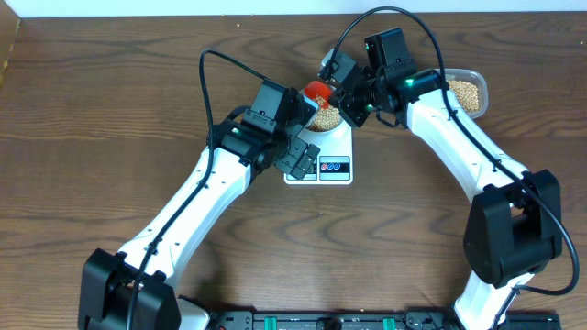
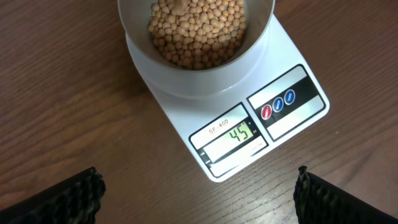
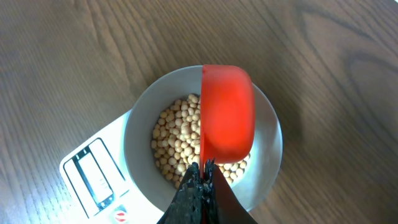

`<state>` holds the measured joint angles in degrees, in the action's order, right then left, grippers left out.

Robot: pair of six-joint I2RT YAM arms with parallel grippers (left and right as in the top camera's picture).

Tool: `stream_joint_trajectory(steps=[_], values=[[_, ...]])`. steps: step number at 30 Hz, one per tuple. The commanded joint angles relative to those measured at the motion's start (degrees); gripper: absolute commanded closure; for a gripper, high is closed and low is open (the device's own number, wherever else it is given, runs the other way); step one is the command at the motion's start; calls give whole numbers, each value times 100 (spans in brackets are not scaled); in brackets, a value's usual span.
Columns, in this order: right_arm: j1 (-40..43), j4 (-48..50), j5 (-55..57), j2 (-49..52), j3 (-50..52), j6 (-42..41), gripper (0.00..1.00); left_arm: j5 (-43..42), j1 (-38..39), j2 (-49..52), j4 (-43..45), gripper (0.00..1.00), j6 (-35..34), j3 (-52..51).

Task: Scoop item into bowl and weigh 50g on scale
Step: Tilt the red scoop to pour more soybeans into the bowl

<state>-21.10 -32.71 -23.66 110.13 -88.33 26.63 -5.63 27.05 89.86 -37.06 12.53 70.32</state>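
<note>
The pale bowl [image 2: 199,68] stands on the white scale [image 2: 292,127], and tan beans [image 2: 199,28] fill its bottom. The scale's display [image 2: 239,134] reads 45. My right gripper [image 3: 202,171] is shut on the handle of a red scoop [image 3: 227,115], held tipped on its side over the bowl [image 3: 140,124] and its beans [image 3: 177,140]. In the overhead view the scoop [image 1: 319,92] is above the bowl [image 1: 326,117] on the scale [image 1: 321,156]. My left gripper [image 2: 199,193] is open and empty, hovering over the front end of the scale; overhead it partly covers the scale [image 1: 298,158].
A clear plastic tub [image 1: 466,92] holding more beans stands at the back right, behind my right arm. The brown wooden table [image 1: 110,137] lies all around. A white wall edge runs along the back.
</note>
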Motion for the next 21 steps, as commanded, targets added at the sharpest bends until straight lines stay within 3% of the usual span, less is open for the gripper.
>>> stream_joint_trajectory(steps=[1,21], values=[[-37,9,-24,-205,-50,177,99,31,-13,-94,-2,0,92,20],[138,-9,-459,-205,-50,-568,99,31,-13,-92,-2,1,92,20]])
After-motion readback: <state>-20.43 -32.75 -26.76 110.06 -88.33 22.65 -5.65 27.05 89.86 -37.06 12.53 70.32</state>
